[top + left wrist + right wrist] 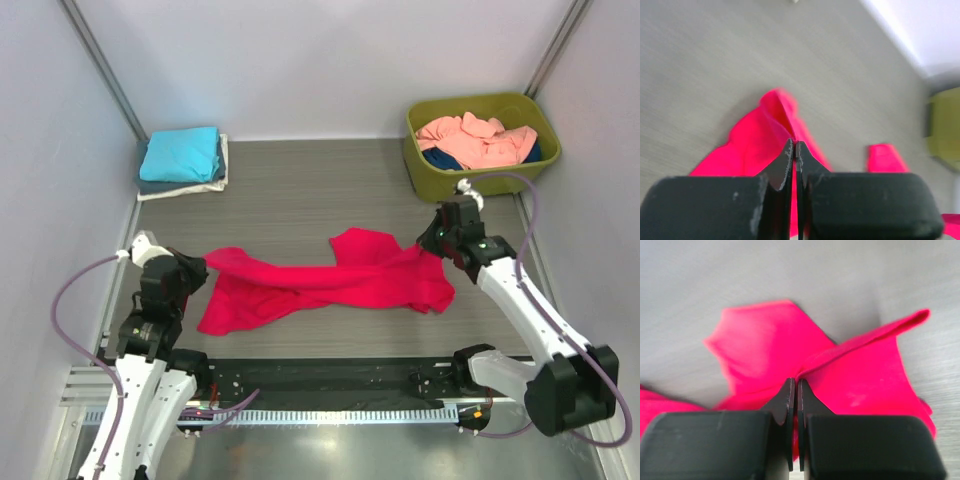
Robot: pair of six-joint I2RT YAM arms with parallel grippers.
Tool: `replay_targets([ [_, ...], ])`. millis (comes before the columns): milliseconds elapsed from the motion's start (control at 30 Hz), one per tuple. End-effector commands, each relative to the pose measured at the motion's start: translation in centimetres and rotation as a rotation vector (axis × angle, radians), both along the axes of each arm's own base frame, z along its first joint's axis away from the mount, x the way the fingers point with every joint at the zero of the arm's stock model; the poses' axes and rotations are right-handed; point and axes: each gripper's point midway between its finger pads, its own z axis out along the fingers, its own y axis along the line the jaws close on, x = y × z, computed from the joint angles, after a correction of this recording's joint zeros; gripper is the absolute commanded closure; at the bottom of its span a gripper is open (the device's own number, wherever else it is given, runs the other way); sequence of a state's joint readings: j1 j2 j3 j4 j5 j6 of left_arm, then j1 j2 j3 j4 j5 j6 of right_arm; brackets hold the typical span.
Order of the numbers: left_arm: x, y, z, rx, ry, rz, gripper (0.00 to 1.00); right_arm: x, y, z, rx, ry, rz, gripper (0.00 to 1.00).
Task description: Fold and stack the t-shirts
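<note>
The red shirt (330, 280) lies crumpled across the middle of the worktop (300, 190), strung loosely between the two arms. The left pincer (193, 268) is shut tight on cloth at the shirt's left end. The right pincer (432, 238) is likewise closed to a slit on a raised fold at the right end. In both wrist views red cloth is seen nipped at the fingertips. A stack (182, 160) of folded shirts sits at the far left corner, turquoise on top, and more shirts wait in the tub (478, 101) at the far right.

The step in hand is judged to be spreading the shirt flat before any fold is made. Since the middle is twisted and bunched, both ends would best be lifted together and evenly, then drawn apart until the twist falls out. The pull should be kept gentle — thin cloth can slip from such narrow tips, and a lost corner would mean a fresh grasp. The right grip appears to be on a doubled fold, so it cannot be assumed that a single edge is held. The shirt should then be laid down with its hanging edge first and dragged a little to smooth it, well apart from the stack and the tub.
</note>
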State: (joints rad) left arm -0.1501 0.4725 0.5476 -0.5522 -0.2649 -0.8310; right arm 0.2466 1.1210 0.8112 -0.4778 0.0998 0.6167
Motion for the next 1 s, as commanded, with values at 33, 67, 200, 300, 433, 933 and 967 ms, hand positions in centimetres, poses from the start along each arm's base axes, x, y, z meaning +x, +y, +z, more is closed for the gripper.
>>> replay_targets([
  [33, -1.1, 0.2, 8.0, -0.023, -0.147, -0.001, 1.00, -0.6, -0.7, 10.9, 0.025, -0.221, -0.016, 0.99],
  [67, -1.8, 0.4, 10.6, -0.018, -0.201, -0.001, 1.00, -0.8, -0.8, 14.0, 0.038, -0.285, -0.020, 0.99],
  [200, -4.5, 1.4, 16.5, 0.017, -0.306, 0.013, 1.00, -4.8, -2.9, 22.2, 0.051, -0.468, -0.067, 0.99],
  [300, -7.0, 1.9, 21.3, 0.035, -0.407, 0.005, 1.00, -8.1, -4.1, 27.0, 0.067, -0.580, -0.084, 0.99],
  [433, -10.0, 2.1, 26.4, 0.056, -0.521, -0.018, 1.00, -13.3, -4.9, 33.2, 0.094, -0.771, -0.041, 0.99],
  [933, -14.3, 2.8, 39.8, 0.239, -0.679, -0.072, 1.00, -18.7, -4.8, 48.9, 0.024, -1.090, 0.083, 0.99],
  [967, -13.2, 2.6, 39.6, 0.247, -0.639, -0.084, 1.00, -16.9, -4.4, 48.8, 0.026, -1.057, 0.089, 0.99],
])
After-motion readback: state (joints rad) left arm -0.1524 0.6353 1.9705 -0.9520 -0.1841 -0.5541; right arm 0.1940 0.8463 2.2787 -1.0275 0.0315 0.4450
